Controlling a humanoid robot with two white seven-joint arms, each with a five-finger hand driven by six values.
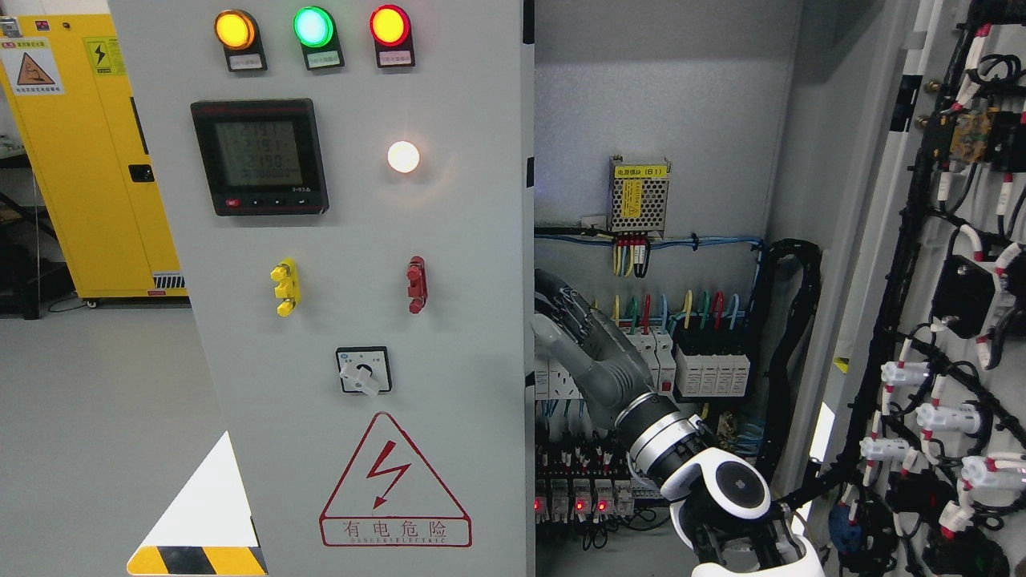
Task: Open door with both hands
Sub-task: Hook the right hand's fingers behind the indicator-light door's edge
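Head view.

Left door (pixel 337 320): grey panel, shut, filling the picture's left and middle. Its right edge runs top to bottom just left of the open bay.
- Top row: amber lamp (pixel 235 30), green lamp (pixel 313 26), red lamp (pixel 389 25), all lit.
- Meter (pixel 259 156): black frame, grey display, upper left of the panel.
- White lamp (pixel 403 157): lit, right of the meter.
- Yellow handle (pixel 286 287) and red handle (pixel 416 284): mid panel, well apart.
- Rotary switch (pixel 363 370): below the handles, pointer tilted down right.
- Warning triangle (pixel 394 481): red outline with bolt, near the bottom edge.

Right door (pixel 946 320): swung open at the picture's right, inner face showing black cable looms and white connectors.

Cabinet interior (pixel 657 120): grey back wall. Power supply (pixel 639 195) with yellow label at upper middle; breakers (pixel 709 373) in a row below it; relays (pixel 577 497) with red lights along the bottom.

Right hand (pixel 565 312): arm enters from the lower right and reaches up left into the bay. The hand lies at the left door's right edge, fingers (pixel 553 292) extended together against that edge; whether they hook behind it cannot be told.

Yellow cabinet (pixel 88 152): far left, behind the left door, standing on the floor.
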